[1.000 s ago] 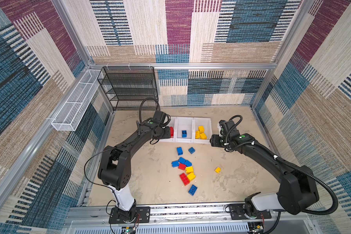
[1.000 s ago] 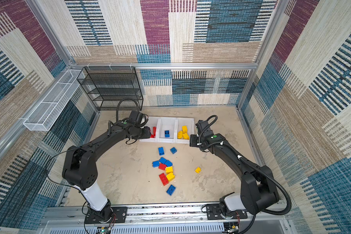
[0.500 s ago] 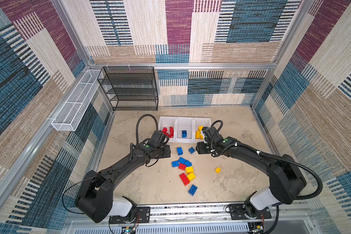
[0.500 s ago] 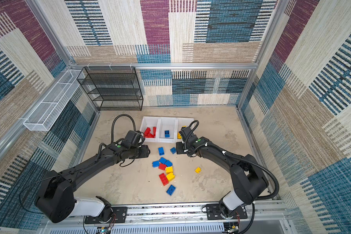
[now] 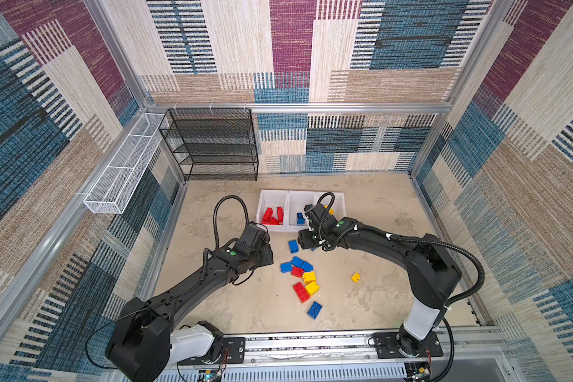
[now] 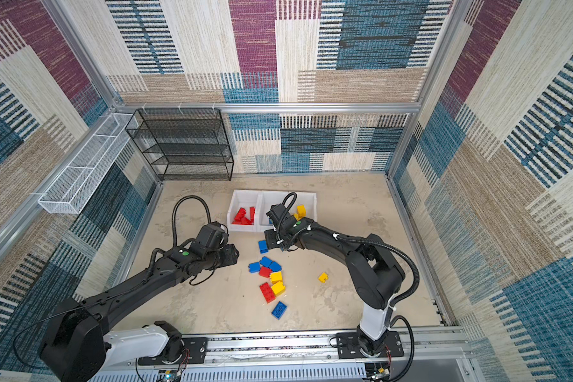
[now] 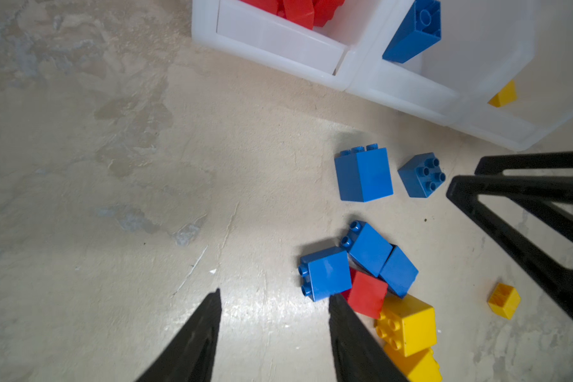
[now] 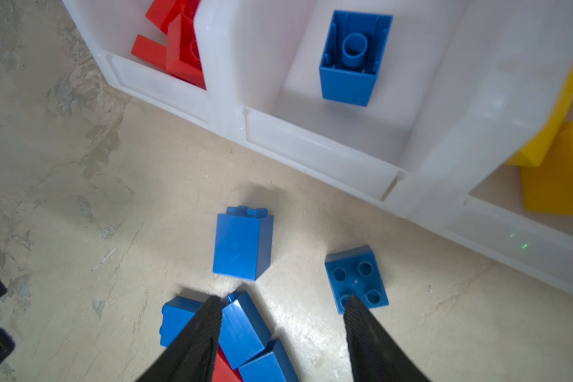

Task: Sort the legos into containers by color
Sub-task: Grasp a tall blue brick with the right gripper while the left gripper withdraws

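Both arms were up at the bins (image 5: 300, 193) a second ago, left at the red bin (image 7: 278, 36), right at the yellow bin (image 8: 510, 236). Both have now swung back to the middle of the bench (image 5: 232, 297). Reads as drop-offs done, next picks starting.

Left gripper (image 7: 275, 297): jaws partly apart, empty, low over bare bench just beside the pile (image 5: 302, 276). The nearest piece is the tipped blue (image 7: 325, 273).

Right gripper (image 8: 282, 299): jaws similarly apart, empty. One tip overlaps the small blue (image 8: 356, 279); can't tell if it touches. The tall blue (image 8: 242, 246) stands between this gripper and the bins.

The bins sit in a row toward the far edge. Red bin holds several reds, the blue bin (image 8: 311, 145) one blue, the yellow bin some yellows.

About eleven bricks are still loose, including the lone yellow (image 5: 355, 277) toward the right edge and the flat blue (image 5: 314, 310) nearest the front edge. Likely right takes a blue, left works the pile.
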Available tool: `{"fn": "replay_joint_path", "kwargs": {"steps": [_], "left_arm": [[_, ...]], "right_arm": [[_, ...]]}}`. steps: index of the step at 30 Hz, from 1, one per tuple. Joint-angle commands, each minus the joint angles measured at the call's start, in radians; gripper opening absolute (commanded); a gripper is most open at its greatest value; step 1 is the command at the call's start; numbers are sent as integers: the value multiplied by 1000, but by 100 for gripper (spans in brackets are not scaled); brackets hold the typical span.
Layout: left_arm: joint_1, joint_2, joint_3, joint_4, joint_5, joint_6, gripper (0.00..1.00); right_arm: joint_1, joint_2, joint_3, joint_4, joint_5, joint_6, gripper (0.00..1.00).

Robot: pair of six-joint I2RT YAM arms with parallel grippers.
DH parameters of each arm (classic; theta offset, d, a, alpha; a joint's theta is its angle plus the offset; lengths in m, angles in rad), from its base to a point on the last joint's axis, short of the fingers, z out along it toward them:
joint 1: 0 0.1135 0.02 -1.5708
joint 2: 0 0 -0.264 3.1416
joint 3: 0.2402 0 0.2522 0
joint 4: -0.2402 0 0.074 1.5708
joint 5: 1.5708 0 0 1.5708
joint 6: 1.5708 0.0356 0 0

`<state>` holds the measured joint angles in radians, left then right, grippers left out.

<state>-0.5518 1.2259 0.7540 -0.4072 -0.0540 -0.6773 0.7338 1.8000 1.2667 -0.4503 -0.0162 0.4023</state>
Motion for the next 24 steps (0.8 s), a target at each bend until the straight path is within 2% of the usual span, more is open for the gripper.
{"fn": "replay_joint_path", "kwargs": {"steps": [1,17,24], "left_arm": [[0,-23,-23,3,-24,-36,56],[0,-136,-114,-13,-20,-85,56],[0,-143,-114,-13,-7,-71,56]], "right_arm": [[18,36,38,-11,-1,-10,61],[68,228,194,-69,39,-29,55],[70,266,215,-88,61,-26,42]]}}
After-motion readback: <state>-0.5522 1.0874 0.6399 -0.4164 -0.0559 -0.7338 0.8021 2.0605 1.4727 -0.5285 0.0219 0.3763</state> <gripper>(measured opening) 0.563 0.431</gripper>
